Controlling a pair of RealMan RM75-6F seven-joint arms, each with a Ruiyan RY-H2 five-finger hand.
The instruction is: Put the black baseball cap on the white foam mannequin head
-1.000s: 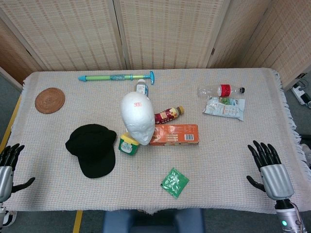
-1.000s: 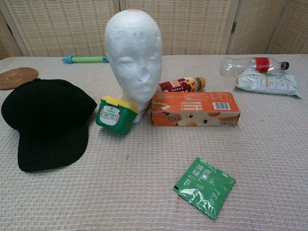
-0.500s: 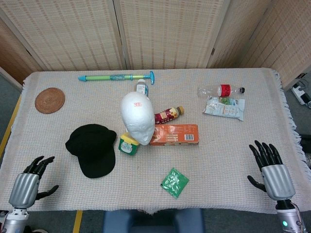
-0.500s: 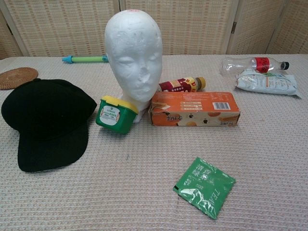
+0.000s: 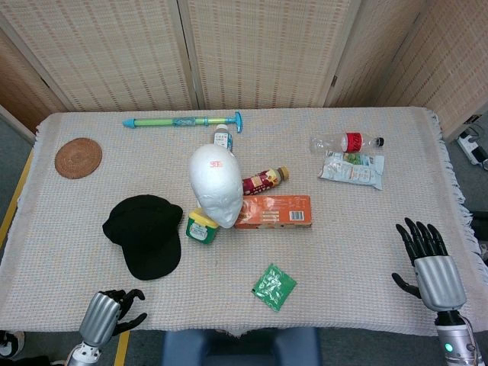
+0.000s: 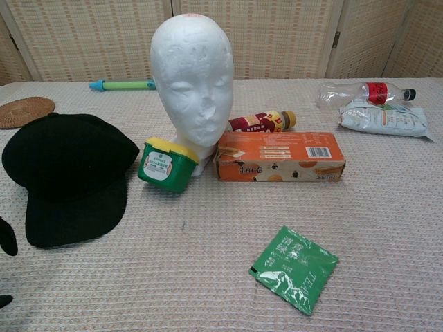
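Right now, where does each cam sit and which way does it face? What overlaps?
Head view: high above the near table edge, looking steeply down on the whole table; left hand and right hand show at the bottom corners.
Chest view: well above the table top, facing forward and down at the mannequin head; only dark fingertips of the left hand show at the left edge.
Shared: mannequin head, black cap, orange box, green packet.
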